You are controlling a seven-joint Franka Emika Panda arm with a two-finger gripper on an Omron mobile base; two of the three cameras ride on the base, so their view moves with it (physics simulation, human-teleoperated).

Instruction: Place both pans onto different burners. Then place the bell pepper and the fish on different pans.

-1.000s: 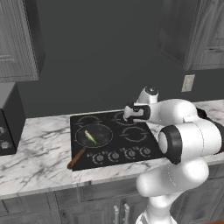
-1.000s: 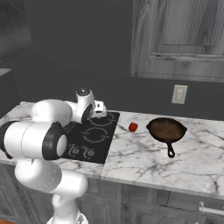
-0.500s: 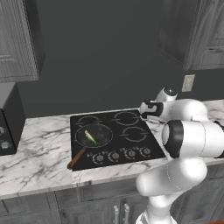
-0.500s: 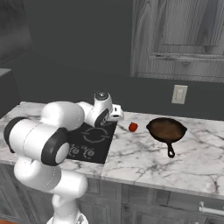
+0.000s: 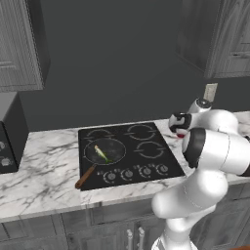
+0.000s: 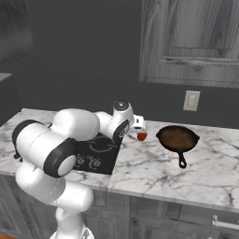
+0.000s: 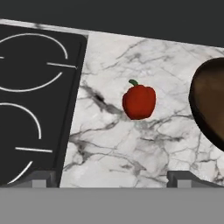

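The end effector (image 7: 112,179), fingers spread wide and empty, hangs over the bell pepper (image 7: 139,101) on the marble table just off the cooktop's (image 7: 39,105) right edge, likely on the way to the brown pan. Beyond it the brown pan (image 6: 177,138) waits on the table, not on a burner. At the cooktop's front left burner, the black pan (image 5: 105,151) holds the fish (image 5: 101,154). A second ago the arm was over the cooktop; it has swung right

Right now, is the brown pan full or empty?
Empty: the round brown frying pan on the marble counter shows only its bare inside.
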